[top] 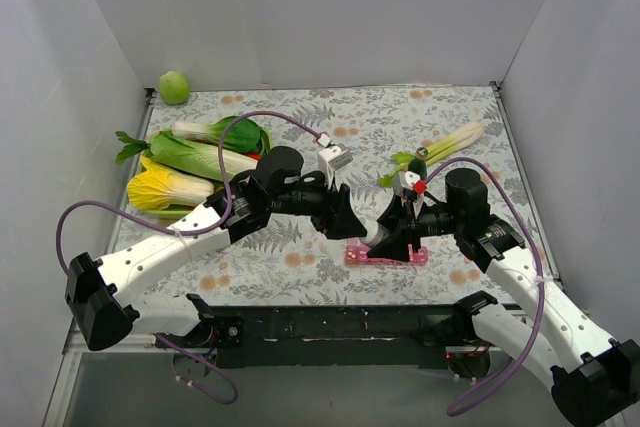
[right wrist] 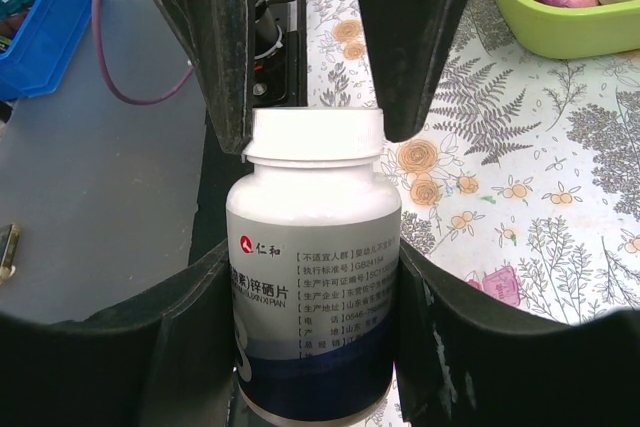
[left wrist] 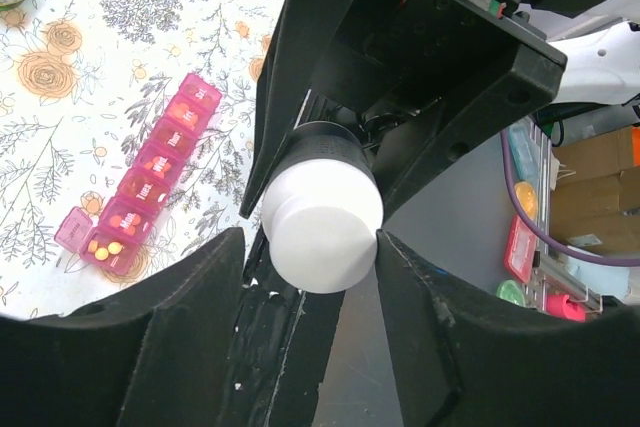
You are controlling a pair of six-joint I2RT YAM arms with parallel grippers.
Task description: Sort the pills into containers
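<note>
The floral-patterned surface (top: 300,117) carries everything; well off to the left of the left gripper (top: 345,219) lies a green oval tray (right wrist: 560,32) heaped with leafy vegetables (top: 190,159); a bunch of celery lies beyond the right gripper (top: 400,232). Between the two grippers a white pill bottle (right wrist: 315,277) with a blue-banded label is held roughly on its side; the right gripper pinches its body, a finger pressed to each side. The left gripper's fingers (right wrist: 420,27) flank the bottle's white cap (left wrist: 322,232), close on both sides; I cannot tell whether they press it or stand just clear. The pink pill organizer (left wrist: 140,187) lies flat on the surface just below and on the near side of the right gripper, partly hidden by it from above; from the left wrist it shows off to the left of the gripper. Its end compartment is open with small orange and yellow pills (left wrist: 105,245) inside; the other lids are shut.
</note>
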